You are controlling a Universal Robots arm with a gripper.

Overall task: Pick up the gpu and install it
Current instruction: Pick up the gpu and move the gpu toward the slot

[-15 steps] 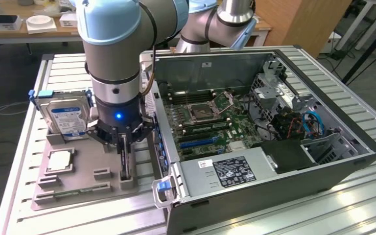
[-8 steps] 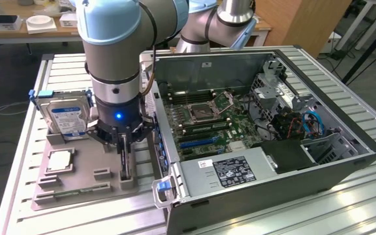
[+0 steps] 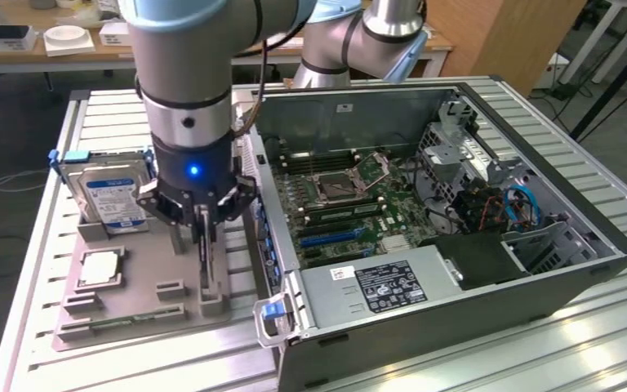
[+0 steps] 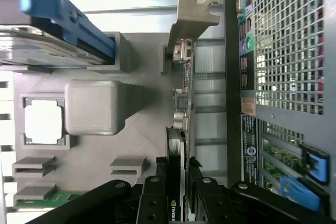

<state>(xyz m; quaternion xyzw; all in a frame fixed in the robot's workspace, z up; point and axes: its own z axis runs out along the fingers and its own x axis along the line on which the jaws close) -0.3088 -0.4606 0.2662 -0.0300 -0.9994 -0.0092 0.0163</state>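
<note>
Grey fixture tray point(image 3: 140, 320) holds the gpu point(image 4: 180, 123) upright on edge, the gripper point(image 3: 206, 235) at its top, just beside the open computer case point(image 3: 575, 282); slatted metal table point(image 3: 30, 327) beneath.

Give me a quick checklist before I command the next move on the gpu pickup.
1. Gripper centred at the gpu's top edge: ok.
2. Firm hold on the gpu: cannot tell.
3. Gpu standing on edge in the grey fixture tray: ok.
4. Hard drive apart from the gripper: ok.
5. Computer case open, motherboard exposed: ok.
6. Blue expansion slot unoccupied: ok.
</note>
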